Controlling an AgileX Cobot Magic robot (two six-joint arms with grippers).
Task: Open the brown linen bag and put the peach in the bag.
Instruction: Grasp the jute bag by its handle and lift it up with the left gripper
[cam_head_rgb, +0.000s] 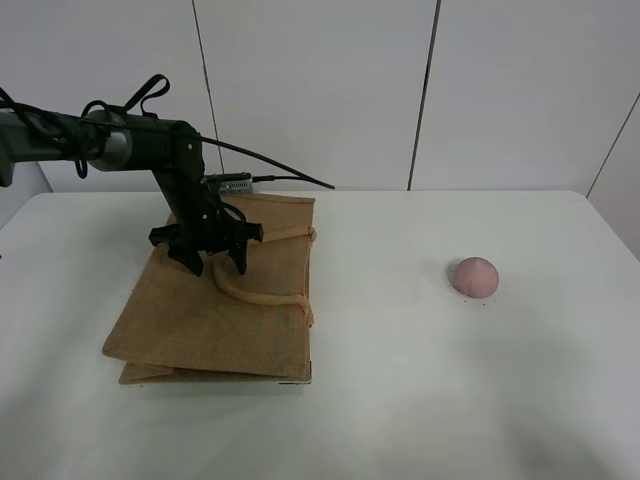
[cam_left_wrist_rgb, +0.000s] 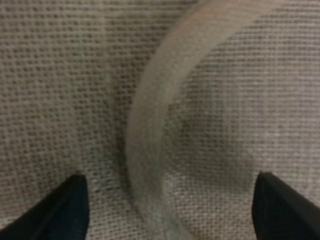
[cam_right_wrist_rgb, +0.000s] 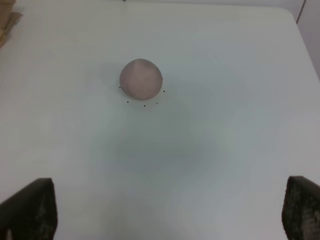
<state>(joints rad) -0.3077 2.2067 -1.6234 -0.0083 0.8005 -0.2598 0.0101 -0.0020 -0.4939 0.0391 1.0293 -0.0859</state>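
The brown linen bag (cam_head_rgb: 215, 310) lies flat on the left of the white table, its pale loop handles (cam_head_rgb: 262, 296) on top. My left gripper (cam_head_rgb: 214, 264) is open and low over the bag's far part. In the left wrist view the gripper (cam_left_wrist_rgb: 170, 210) has its dark fingertips (cam_left_wrist_rgb: 70, 210) on either side of one handle (cam_left_wrist_rgb: 150, 140), against the woven cloth (cam_left_wrist_rgb: 60, 85). The peach (cam_head_rgb: 474, 277) sits alone on the table at the right. In the right wrist view my right gripper (cam_right_wrist_rgb: 167, 215) is open and empty, well short of the peach (cam_right_wrist_rgb: 141, 78). The right arm does not show in the exterior view.
A black cable (cam_head_rgb: 280, 165) runs from a small box (cam_head_rgb: 230, 184) mounted on the left arm's wrist. The white table (cam_head_rgb: 400, 380) is bare between bag and peach. A corner of the bag (cam_right_wrist_rgb: 7, 22) shows in the right wrist view.
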